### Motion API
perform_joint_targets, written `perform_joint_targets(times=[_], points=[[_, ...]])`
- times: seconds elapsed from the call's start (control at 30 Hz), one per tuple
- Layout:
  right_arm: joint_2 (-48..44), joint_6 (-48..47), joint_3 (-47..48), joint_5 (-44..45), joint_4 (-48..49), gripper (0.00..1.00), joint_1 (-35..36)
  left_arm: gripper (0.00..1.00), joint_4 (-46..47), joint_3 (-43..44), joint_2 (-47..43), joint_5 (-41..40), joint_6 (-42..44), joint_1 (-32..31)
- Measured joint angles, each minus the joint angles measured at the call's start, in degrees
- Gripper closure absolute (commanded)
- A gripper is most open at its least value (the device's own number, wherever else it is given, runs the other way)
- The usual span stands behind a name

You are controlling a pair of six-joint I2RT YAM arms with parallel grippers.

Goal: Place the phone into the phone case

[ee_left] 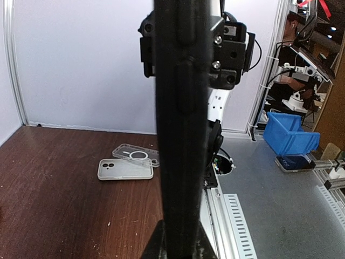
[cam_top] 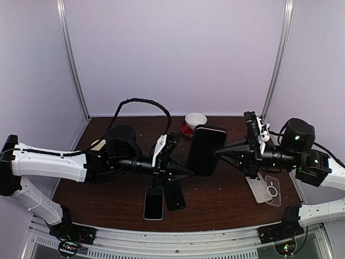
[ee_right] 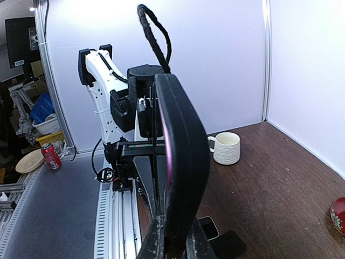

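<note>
The table (cam_top: 226, 208) is of dark brown wood. Near its front edge a phone (cam_top: 153, 203) with a light rim lies flat, screen up. Just beside it lies a flat black slab (cam_top: 175, 195), phone or case I cannot tell. At the right side a pale case (ee_left: 125, 169) and a clear case (ee_left: 136, 155) with a ring lie touching. A red and white bowl (cam_top: 195, 121) stands at the back, and a white mug (ee_right: 226, 147) at the left.
</note>
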Motion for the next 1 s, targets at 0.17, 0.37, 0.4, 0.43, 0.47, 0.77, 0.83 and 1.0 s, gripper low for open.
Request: perform_joint_targets(times=[0.17, 0.37, 0.4, 0.43, 0.47, 0.77, 0.83, 1.0], points=[[1.0, -0.7, 0.1, -2.3, -0.9, 1.0, 0.0, 0.61, -1.9, 0.5, 0.0, 1.8, 2.5, -0.1], [4.8, -1.4, 0.1, -5.6, -3.2, 1.0, 0.0, 1.0, -3.9, 3.3, 0.2, 2.8, 4.3, -0.1], [4.9, -1.7, 0.1, -6.2, -3.3, 1.0, 0.0, 1.0, -4.2, 3.3, 0.2, 2.6, 3.8, -0.1], [4.9, -2.1, 0.1, -6.7, -3.6, 1.0, 0.1, 1.0, -4.2, 3.3, 0.2, 2.6, 3.7, 0.2], [4.9, -2.3, 0.2, -6.7, -3.7, 0.84, 0.1, 1.0, -4.1, 3.3, 0.4, 2.5, 3.4, 0.3], [5.6, -7.9, 7.1, -2.6, -13.8, 0.31, 0.1, 1.0, -12.1, 3.2, 0.4, -0.8, 10.0, -0.3], [7.1, -11.0, 10.4, -2.2, -17.9, 0.24, 0.1, 1.0, -16.2, 3.3, 0.4, -3.4, 13.6, -0.4], [12.2, -18.1, 16.3, -3.4, -24.7, 0.19, 0.1, 1.0, -26.6, 4.0, 0.4, -10.3, 20.7, -0.4]])
